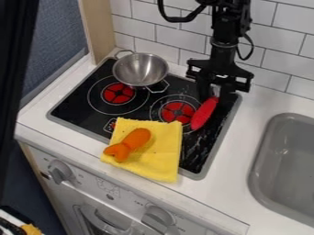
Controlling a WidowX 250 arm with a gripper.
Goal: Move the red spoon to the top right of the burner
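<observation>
Over the right rear part of the stove hangs the gripper [215,92], its fingers apart and pointing down. It is open, at the upper end of the red spoon [204,114]. The spoon slants from its upper right end between the fingertips down to its wide lower left end. That wide end overlaps the right side of the right burner [177,112], whose red centre shows to the left of it. Whether the fingertips touch the spoon, I cannot tell.
A metal pot [140,69] stands at the stove's rear left, behind the left burner [118,93]. An orange toy [129,143] lies on a folded yellow cloth [159,160] at the front. The grey sink [262,158] is at the right, the tiled wall [178,39] behind.
</observation>
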